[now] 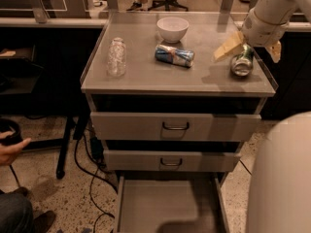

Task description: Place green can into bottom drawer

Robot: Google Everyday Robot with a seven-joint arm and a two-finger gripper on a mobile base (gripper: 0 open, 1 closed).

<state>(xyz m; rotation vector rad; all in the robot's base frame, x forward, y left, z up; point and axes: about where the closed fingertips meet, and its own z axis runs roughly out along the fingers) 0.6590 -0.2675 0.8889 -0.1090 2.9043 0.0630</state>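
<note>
A grey metal cabinet fills the middle of the room, and its flat top serves as the table point(146, 76). Below the two upper drawers point(146, 126) with loop handles, the wide grey bottom drawer point(165, 208) is pulled out towards me, its flat floor bare. The robot's bulky white body point(284, 178) stands at the front right corner, hiding the floor to the right of the cabinet. Its white arm point(272, 8) comes in from beyond the table's back right corner. A clear plastic bottle point(116, 57) stands near the left edge. A white round bowl point(172, 29) sits close to the back edge, about midway along. Just in front of the bowl, a blue-and-silver can point(174, 55) lies on its side. The small green can point(241, 62) is on the table near the right edge, its shiny silver end turned towards the front. It is not in the drawer. The gripper point(248, 52) hangs right over that can. Its yellowish jaws are spread apart, one on either side of the can; the left one is close against it and the right one clear of it. At the far left a person's hand point(12, 147) shows, low beside the table.
</note>
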